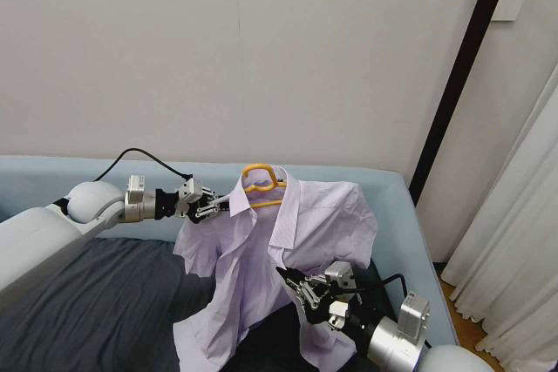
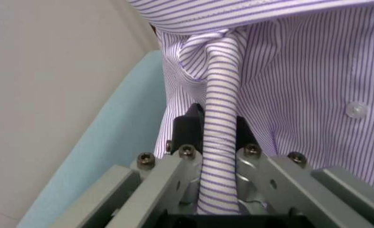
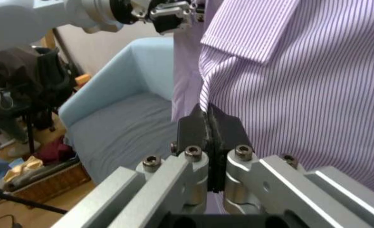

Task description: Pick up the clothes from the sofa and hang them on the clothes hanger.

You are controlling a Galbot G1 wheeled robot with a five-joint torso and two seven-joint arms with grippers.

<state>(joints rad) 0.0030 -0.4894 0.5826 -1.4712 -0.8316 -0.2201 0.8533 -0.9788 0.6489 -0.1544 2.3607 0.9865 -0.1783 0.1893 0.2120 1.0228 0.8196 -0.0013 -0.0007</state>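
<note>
Shirt (image 1: 305, 224) hangs above the sofa (image 1: 392, 185) in the head view, lilac cotton draped over a curved yellow hanger (image 1: 261, 185). It looks mostly hung, though the front sits lopsided. Left wrist view: left gripper (image 2: 213, 128) jaws clamp a rolled band of fine-striped cloth. Right wrist view: right gripper (image 3: 207, 126) jaws pinch the crisp front edge.

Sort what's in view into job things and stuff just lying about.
Job: shirt; hanger in its collar; sofa; left gripper, shut on the shirt; right gripper, shut on its front edge.
Lying about: basket on the floor; curtain.
</note>
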